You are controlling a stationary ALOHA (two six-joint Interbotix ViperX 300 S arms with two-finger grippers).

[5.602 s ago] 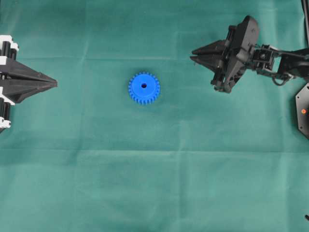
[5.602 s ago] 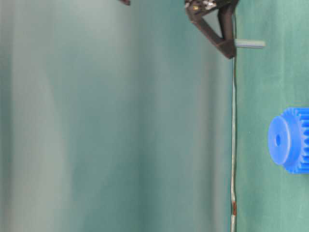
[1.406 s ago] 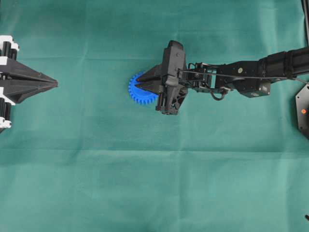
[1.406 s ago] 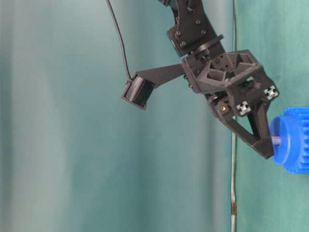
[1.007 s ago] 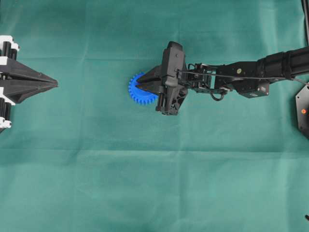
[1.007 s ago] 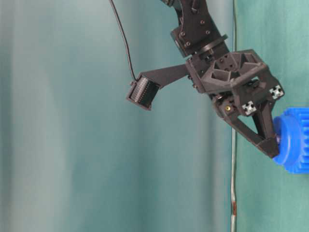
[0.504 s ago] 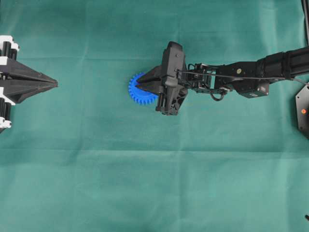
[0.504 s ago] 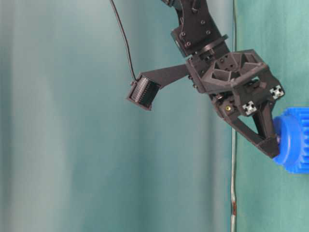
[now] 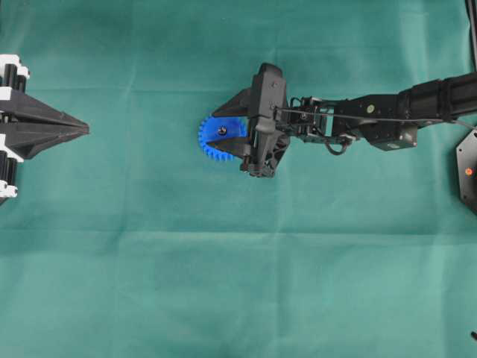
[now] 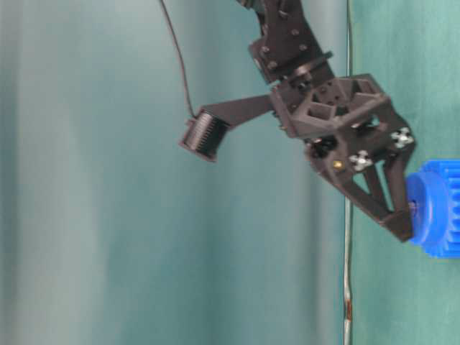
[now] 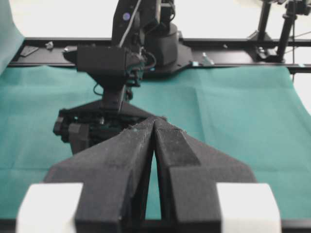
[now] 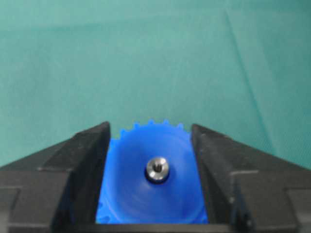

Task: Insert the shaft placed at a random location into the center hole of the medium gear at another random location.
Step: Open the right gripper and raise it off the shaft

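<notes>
The blue medium gear (image 9: pixel 216 142) lies flat on the green cloth, left of centre. The silvery shaft (image 12: pixel 157 169) stands in its center hole and fills it; in the overhead view the shaft (image 9: pixel 222 130) shows as a small dot. My right gripper (image 12: pixel 150 128) hangs over the gear, open, its two black fingers on either side of the hub and apart from the shaft. From table level the right gripper (image 10: pixel 402 215) has its tips at the gear's (image 10: pixel 438 208) top face. My left gripper (image 9: pixel 86 130) rests at the far left, its tips (image 11: pixel 154 119) pressed together and holding nothing.
Green cloth (image 9: pixel 238 283) covers the whole table. A black fixture with a red dot (image 9: pixel 468 171) sits at the right edge. The right arm (image 9: pixel 373 123) stretches in from the right. A black frame rail (image 11: pixel 233 43) runs along the cloth's far side.
My right gripper's fingers have spread apart and let go of the shaft, which stays upright in the gear's hole. The left arm has not moved.
</notes>
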